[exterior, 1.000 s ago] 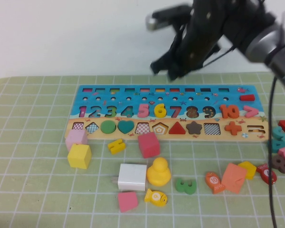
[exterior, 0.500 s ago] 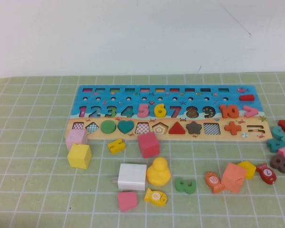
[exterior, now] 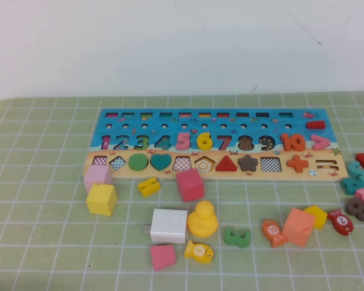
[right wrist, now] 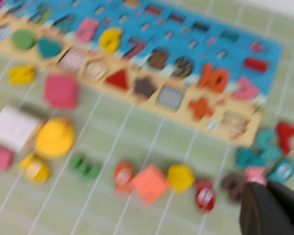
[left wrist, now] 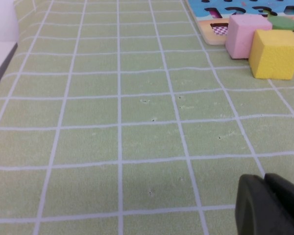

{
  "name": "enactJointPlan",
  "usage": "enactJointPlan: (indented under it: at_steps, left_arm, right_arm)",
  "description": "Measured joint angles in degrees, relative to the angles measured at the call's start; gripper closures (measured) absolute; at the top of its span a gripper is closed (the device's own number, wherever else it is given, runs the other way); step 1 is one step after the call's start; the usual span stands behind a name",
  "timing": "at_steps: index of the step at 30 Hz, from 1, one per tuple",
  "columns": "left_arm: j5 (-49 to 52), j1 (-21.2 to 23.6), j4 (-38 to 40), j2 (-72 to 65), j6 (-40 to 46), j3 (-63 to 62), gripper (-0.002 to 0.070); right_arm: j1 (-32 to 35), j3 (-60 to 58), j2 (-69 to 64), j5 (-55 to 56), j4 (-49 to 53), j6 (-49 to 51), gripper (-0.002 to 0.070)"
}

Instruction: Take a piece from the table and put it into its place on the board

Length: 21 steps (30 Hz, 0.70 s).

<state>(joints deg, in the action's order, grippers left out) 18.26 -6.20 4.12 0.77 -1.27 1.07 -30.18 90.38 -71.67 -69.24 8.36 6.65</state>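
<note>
The yellow numeral 6 [exterior: 204,141] lies in the digit row of the board [exterior: 255,121], between the pink 5 and the red 7. It also shows in the right wrist view [right wrist: 110,39], on the board [right wrist: 201,44]. Neither arm shows in the high view. My left gripper [left wrist: 264,178] is shut and empty, low over the bare green mat [left wrist: 137,137], away from the board's left end. My right gripper [right wrist: 267,188] is shut and empty, above the loose pieces off the board's right end.
Loose pieces lie on the mat [exterior: 48,242] in front of the board: a green 3 [exterior: 236,236], a small yellow notched piece [exterior: 148,186], pink [exterior: 97,177] and yellow [exterior: 101,199] cubes, a white block [exterior: 168,225], a yellow duck [exterior: 202,219], and fish. Several digits cluster at the right edge [exterior: 358,179].
The right arm, which hung over the back of the board one second ago, has gone out of the high view. The pieces and board have not moved.
</note>
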Motion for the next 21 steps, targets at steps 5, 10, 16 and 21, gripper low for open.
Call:
enactJointPlan:
  at_steps: [5, 10, 16, 21]
  left_arm:
    - [0.00, 0.00, -0.14, 0.00, 0.81, 0.00, 0.0677]
    - [0.00, 0.00, -0.14, 0.00, 1.27, 0.00, 0.0677]
    - [0.00, 0.00, -0.14, 0.00, 1.27, 0.00, 0.0677]
    - [0.00, 0.00, -0.18, 0.00, 1.27, 0.00, 0.0677]
  right_arm:
    - [0.00, -16.95, 13.65, 3.57, -5.89, -2.46, 0.0676]
    - [0.00, -28.05, 22.91, -0.46, -12.40, -2.46, 0.0676]
    - [0.00, -34.44, 26.02, -1.73, -14.88, -3.67, 0.0676]
    - [3.50, -40.69, 33.02, 3.75, -14.29, -9.92, 0.0676]
